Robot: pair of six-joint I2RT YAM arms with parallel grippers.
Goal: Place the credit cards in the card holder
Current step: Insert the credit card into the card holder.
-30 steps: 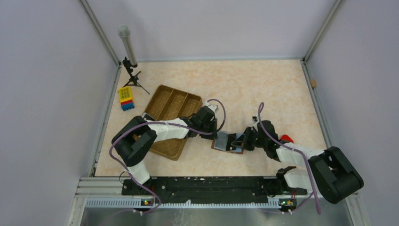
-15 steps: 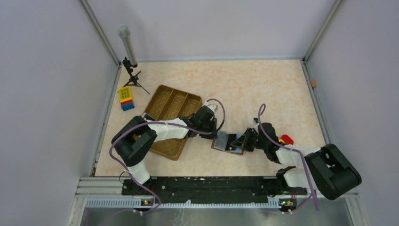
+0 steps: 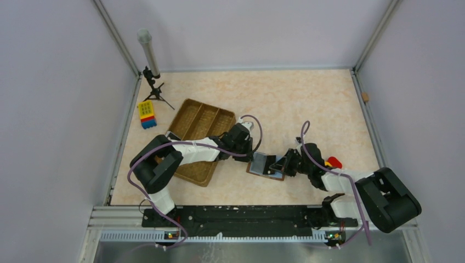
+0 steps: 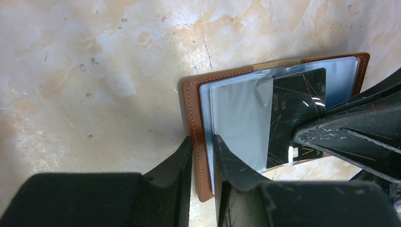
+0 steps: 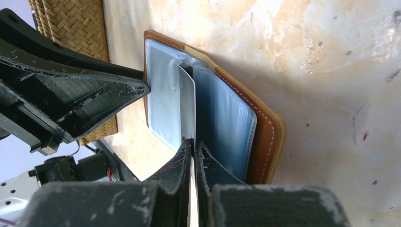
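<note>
The brown card holder (image 3: 264, 165) lies open on the table, its clear sleeves showing in the left wrist view (image 4: 236, 120) and the right wrist view (image 5: 265, 127). My left gripper (image 4: 202, 149) is shut on the holder's left edge, one finger under the leather cover and one on the sleeves. My right gripper (image 5: 194, 146) is shut on a dark credit card (image 4: 298, 113), seen edge-on in the right wrist view (image 5: 187, 101), its far end partly inside a sleeve. In the top view the left gripper (image 3: 253, 155) and right gripper (image 3: 281, 165) meet over the holder.
A large woven brown tray (image 3: 198, 137) lies left of the holder, under my left arm. A yellow-and-blue block (image 3: 146, 114) and a small tripod with a tube (image 3: 151, 66) stand at the far left. A red object (image 3: 333, 162) lies by my right arm.
My right arm has shifted slightly, its elbow moving left and farther away; both grippers and the holder stay nearly where they were.
</note>
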